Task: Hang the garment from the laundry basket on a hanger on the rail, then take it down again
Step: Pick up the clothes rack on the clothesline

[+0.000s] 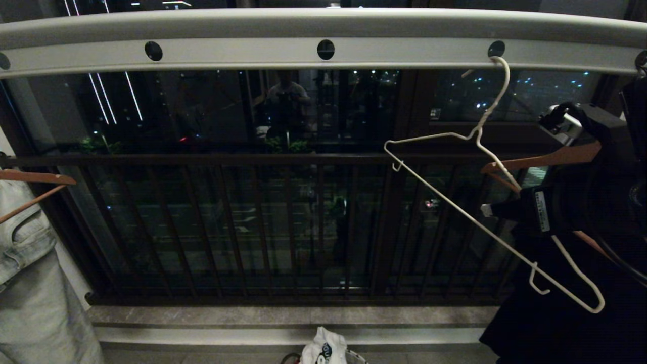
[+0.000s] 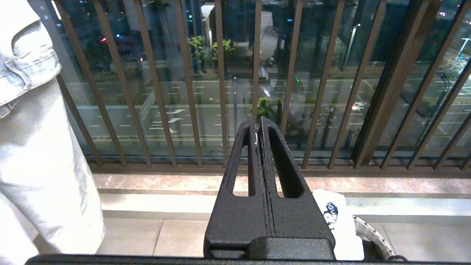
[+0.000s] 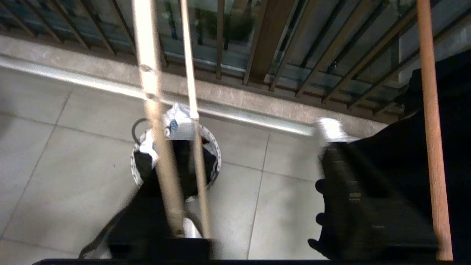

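Observation:
The white wire hanger (image 1: 455, 202) hangs tilted from a hole in the pale grey rail (image 1: 323, 50), its hook at the right. My right gripper (image 1: 498, 205) is at the hanger's lower arm on the right, jaws apart. In the right wrist view the hanger's wires (image 3: 193, 110) run close by one blurred dark finger, with a wide gap to the other finger (image 3: 346, 191). The white garment (image 1: 323, 349) is bunched in the laundry basket (image 3: 212, 147) on the floor below. My left gripper (image 2: 259, 123) is parked low, shut and empty, facing the railing.
A brown wooden hanger (image 1: 546, 159) carrying a black garment (image 1: 546, 313) hangs just right of the wire hanger. Pale denim clothing (image 1: 30, 283) on another wooden hanger (image 1: 35, 177) hangs at the far left. The dark balcony railing (image 1: 252, 227) and a stone ledge (image 1: 283, 316) lie behind.

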You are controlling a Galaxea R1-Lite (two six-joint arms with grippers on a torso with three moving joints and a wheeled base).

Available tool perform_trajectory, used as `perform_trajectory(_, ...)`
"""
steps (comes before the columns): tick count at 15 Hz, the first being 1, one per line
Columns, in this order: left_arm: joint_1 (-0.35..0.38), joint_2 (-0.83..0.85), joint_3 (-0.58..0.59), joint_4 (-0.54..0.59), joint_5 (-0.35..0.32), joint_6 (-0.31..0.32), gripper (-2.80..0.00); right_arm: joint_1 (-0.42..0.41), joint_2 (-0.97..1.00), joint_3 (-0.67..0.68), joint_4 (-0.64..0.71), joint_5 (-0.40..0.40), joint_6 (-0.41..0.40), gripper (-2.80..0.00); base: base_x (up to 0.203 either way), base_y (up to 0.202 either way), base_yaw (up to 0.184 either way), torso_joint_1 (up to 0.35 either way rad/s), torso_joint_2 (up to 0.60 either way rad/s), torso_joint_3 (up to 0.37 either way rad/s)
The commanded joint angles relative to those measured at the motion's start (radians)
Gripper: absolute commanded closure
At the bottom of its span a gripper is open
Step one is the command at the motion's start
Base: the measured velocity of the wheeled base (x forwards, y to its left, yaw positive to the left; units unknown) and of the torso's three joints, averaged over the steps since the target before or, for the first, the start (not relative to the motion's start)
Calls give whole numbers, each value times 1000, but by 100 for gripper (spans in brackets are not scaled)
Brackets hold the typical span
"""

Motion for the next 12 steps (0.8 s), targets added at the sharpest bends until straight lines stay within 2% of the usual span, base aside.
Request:
perform_trajectory(1,0,0,15,-1,0,0,0,0,0,-1,-5,-1,1,0,0,0,0,0,0,0)
perform_trajectory(12,0,0,15,-1,0,0,0,-4,-17,2,-5,-1,-33,0,0,0,0,0,0,0)
